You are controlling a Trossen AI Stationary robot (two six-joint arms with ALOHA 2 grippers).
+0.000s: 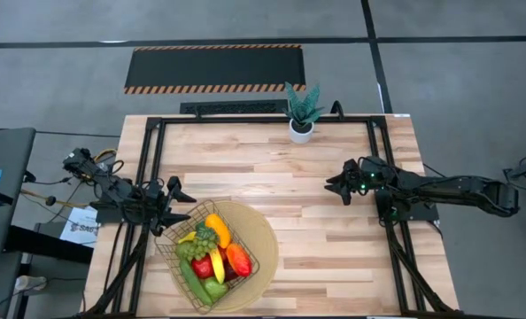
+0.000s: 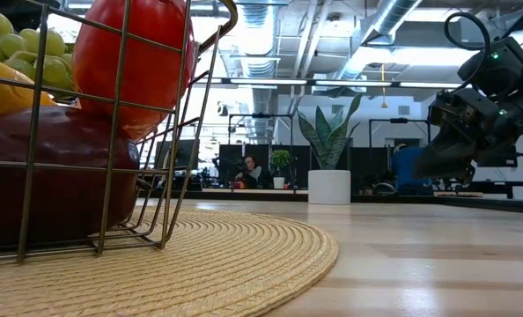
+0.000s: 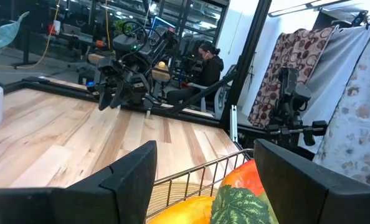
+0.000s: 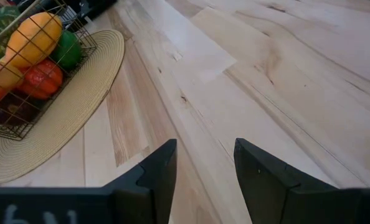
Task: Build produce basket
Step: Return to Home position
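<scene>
The basket (image 1: pixel 169 253) of produce (image 1: pixel 212 252) sits at the surface's 7 o'clock. The left pincer (image 1: pixel 181 202) gapes at its 11 o'clock; the right pincer (image 1: pixel 336 189), apart, is at 3 o'clock.

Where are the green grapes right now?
In the high view, the green grapes sit on top of the pile inside the basket, on the round mat at the left side of the table, beside the left gripper.

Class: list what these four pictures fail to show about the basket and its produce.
High view: lower produce lies hidden under the top pieces, so no full count.
Low view: the basket is cut off by the left edge.
Left wrist view: the left gripper covers most of the basket.
Right wrist view: the picture's edge cuts the basket.
</scene>
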